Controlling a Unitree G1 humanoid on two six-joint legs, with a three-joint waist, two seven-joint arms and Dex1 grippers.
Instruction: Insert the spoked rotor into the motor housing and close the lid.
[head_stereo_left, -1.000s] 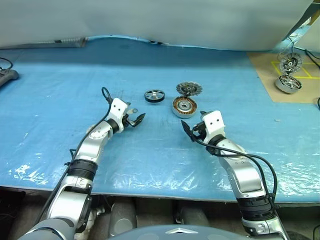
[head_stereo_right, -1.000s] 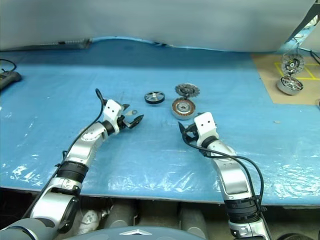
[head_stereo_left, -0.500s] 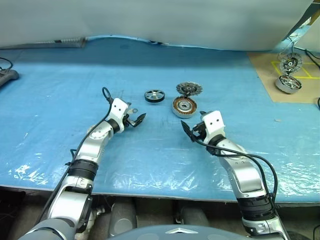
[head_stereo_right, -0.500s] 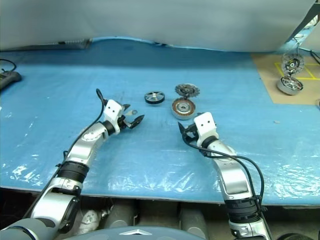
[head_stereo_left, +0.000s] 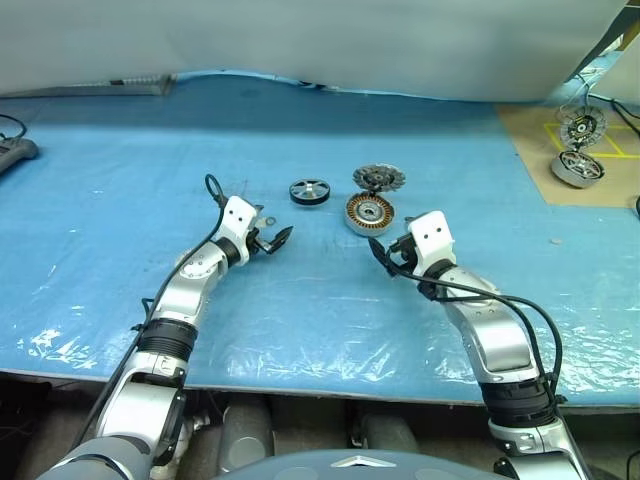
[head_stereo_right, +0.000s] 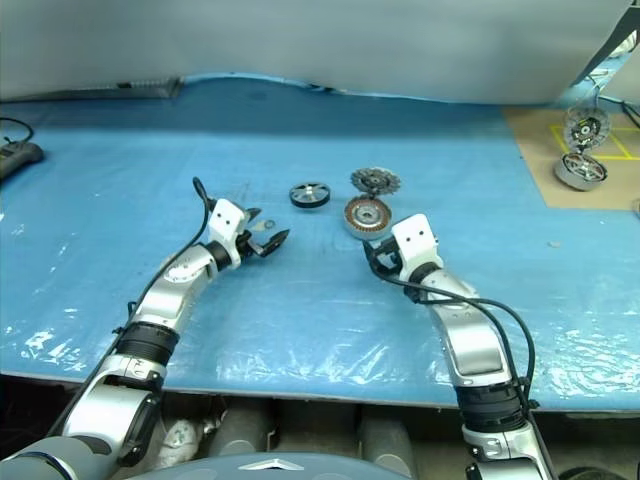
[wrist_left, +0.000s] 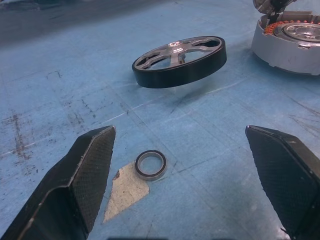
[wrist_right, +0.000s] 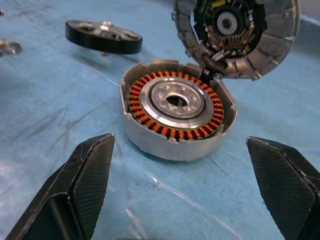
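a: left end effector (head_stereo_left: 274, 239) just left of the spoked rotor (head_stereo_left: 309, 191) and a little nearer, fingers (wrist_left: 82, 175) spread wide, nothing between them.

b: small bearing ring (wrist_left: 151, 164) flat on the blue bench (head_stereo_left: 120, 170) between those fingers, on the near side of the rotor, not touching it.

a: rotor itself flat on the sheet, black rim, silver spokes up, outside the can.

b: motor housing (wrist_right: 177, 112) just right of the rotor, apart from it, copper windings and silver centre showing.

a: lid (wrist_right: 235, 35) hinged at the housing's far rim, right of the rotor, standing up and open, toothed edge plain.

b: right end effector (head_stereo_left: 384, 256) farther right of the rotor and nearer, just this side of the housing, fingers (wrist_right: 80, 190) wide apart, empty, not touching the can.

a: second silver motor (head_stereo_left: 577, 165) far right of the rotor, on the tan mat (head_stereo_left: 530, 140) at the bench's far corner, well apart.
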